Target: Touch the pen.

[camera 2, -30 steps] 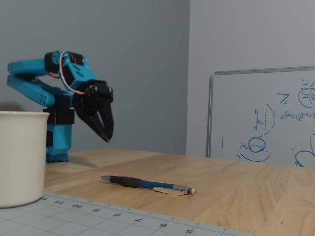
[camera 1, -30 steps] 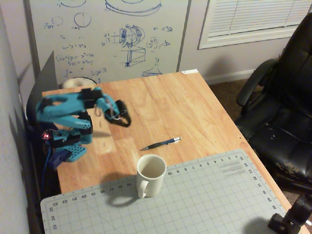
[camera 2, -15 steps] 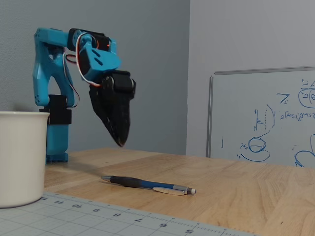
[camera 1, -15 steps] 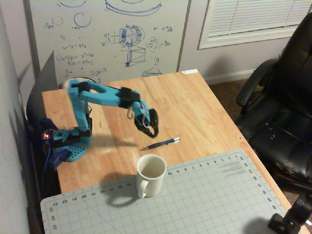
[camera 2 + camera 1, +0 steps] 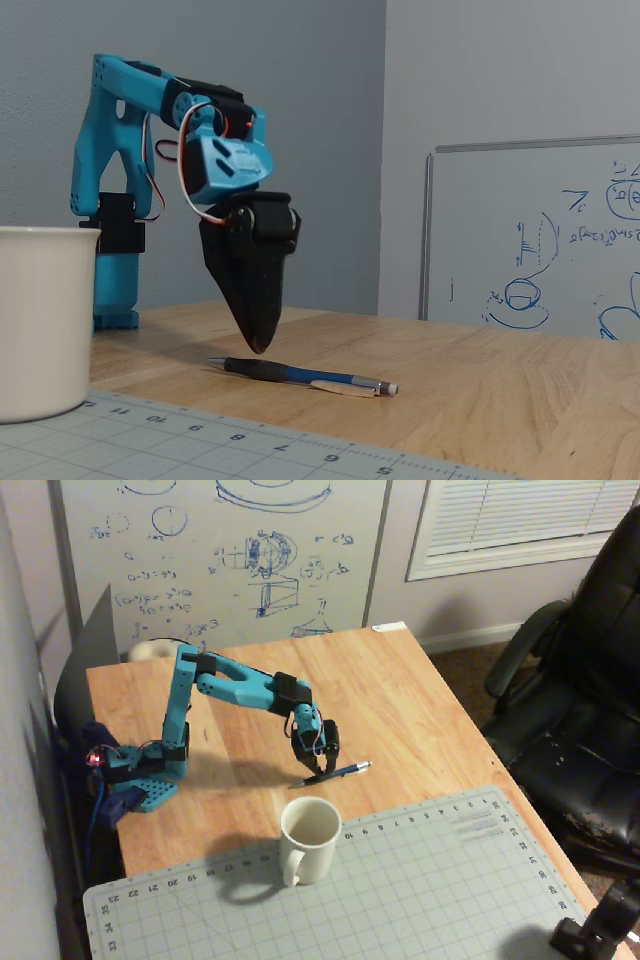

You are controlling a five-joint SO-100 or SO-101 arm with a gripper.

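Note:
The thin dark blue pen [image 5: 338, 772] lies flat on the wooden table [image 5: 420, 700], just beyond the cutting mat's far edge. In the low fixed view the pen [image 5: 300, 376] lies with its silvery end to the right. My gripper [image 5: 318, 771] points straight down over the pen's dark-tipped half. Its black fingers are together and hold nothing. In the low fixed view the gripper [image 5: 258, 346] has its tip just above the pen's grip; I cannot tell whether it touches.
A cream mug [image 5: 310, 840] stands on the grey-green cutting mat [image 5: 430, 880], just in front of the pen; it also shows at the left of the low view [image 5: 40, 320]. A black office chair [image 5: 590, 680] is at the right. A whiteboard [image 5: 220, 550] stands behind the table.

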